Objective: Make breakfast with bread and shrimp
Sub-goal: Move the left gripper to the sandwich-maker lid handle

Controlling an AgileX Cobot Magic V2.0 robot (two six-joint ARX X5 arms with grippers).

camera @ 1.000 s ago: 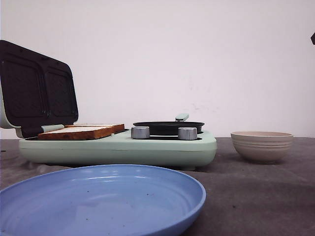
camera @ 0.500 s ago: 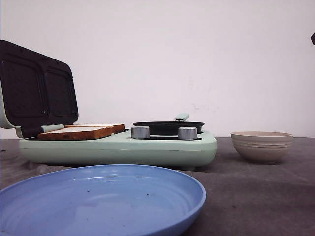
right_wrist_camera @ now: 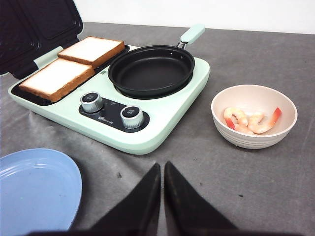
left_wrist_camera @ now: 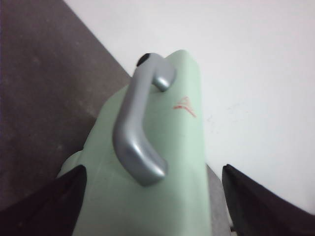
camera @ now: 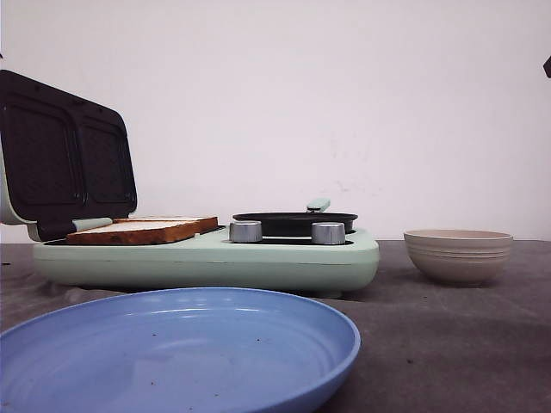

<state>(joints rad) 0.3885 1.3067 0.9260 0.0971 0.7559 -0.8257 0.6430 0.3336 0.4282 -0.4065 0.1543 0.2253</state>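
Note:
Two slices of bread lie side by side on the open sandwich maker's dark grill plate; the front view shows them edge-on as bread. Shrimp, pink-orange, lie in the beige bowl. My left gripper is open, its fingers standing either side of the raised mint lid's back, by the silver handle. My right gripper is shut on nothing, above the table in front of the appliance. Only the tip of each gripper shows at the edge of the front view.
A black pan sits on the appliance's right half, behind two silver knobs. The lid stands upright at the far left. A blue plate lies nearest the front edge. The bowl stands right of the appliance.

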